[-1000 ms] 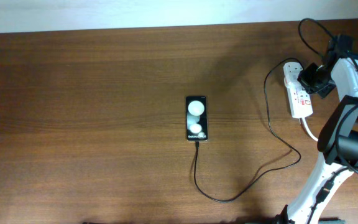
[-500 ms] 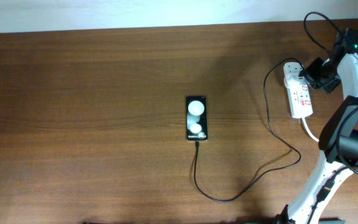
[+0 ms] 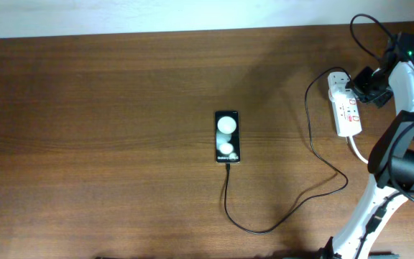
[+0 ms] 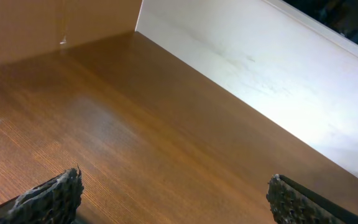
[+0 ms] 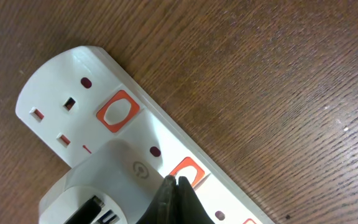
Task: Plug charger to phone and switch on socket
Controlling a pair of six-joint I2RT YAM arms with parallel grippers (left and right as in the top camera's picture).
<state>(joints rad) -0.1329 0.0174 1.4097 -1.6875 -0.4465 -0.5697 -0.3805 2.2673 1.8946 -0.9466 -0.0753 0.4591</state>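
Note:
The phone (image 3: 227, 137) lies face up at the middle of the table, with the thin black charger cable (image 3: 226, 194) plugged into its near end. The cable loops right to the white adapter (image 5: 104, 180), which sits in the white socket strip (image 3: 347, 115). In the right wrist view the strip (image 5: 61, 87) has red switches. My right gripper (image 5: 174, 182) is shut, and its tips are just above the red switch (image 5: 190, 169) beside the adapter. It also shows in the overhead view (image 3: 358, 85). My left gripper (image 4: 174, 186) is open and empty above bare wood.
The strip's thick white cord (image 3: 358, 150) runs toward the right arm's base. A second red switch (image 5: 114, 112) sits by an unused outlet at the strip's end. A pale wall (image 4: 260, 68) borders the table's far edge.
My right gripper has shifted slightly right and toward the far edge over the strip since a second ago. It has moved only slightly in the last half second. Phone and cable have not moved.

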